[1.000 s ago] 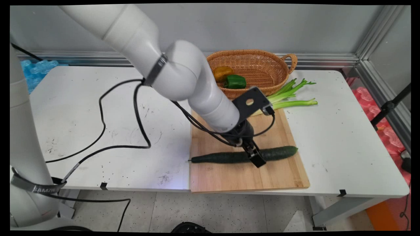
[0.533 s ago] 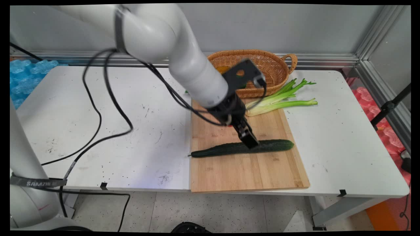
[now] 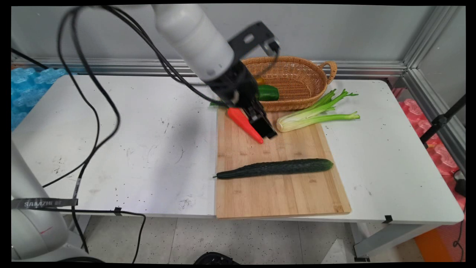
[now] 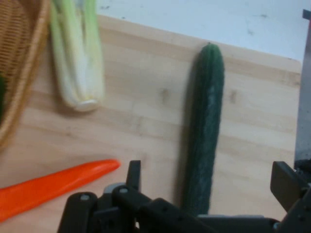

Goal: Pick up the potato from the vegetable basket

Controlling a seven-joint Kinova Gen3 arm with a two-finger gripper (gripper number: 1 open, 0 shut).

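Note:
My gripper (image 3: 266,131) hangs open above the back part of the wooden cutting board (image 3: 279,197), holding nothing. Its tip is much higher than an orange carrot (image 3: 244,124) that lies slantwise on the board. A long dark green cucumber (image 3: 275,168) lies across the board's middle, nearer the camera than the gripper and apart from it. In the hand view the cucumber (image 4: 206,131) runs lengthwise between the two spread fingers (image 4: 133,174), with the carrot (image 4: 48,187) at lower left.
A wicker basket (image 3: 297,80) stands behind the board with a green pepper (image 3: 268,92) and a yellow one (image 3: 260,79) in it. Celery stalks (image 3: 316,113) lie at the board's back right corner. Black cables hang over the table's left half.
The gripper left the cucumber on the board, then rose and moved back toward the basket, ending well above the board. The cucumber sits slightly farther back than a second ago.

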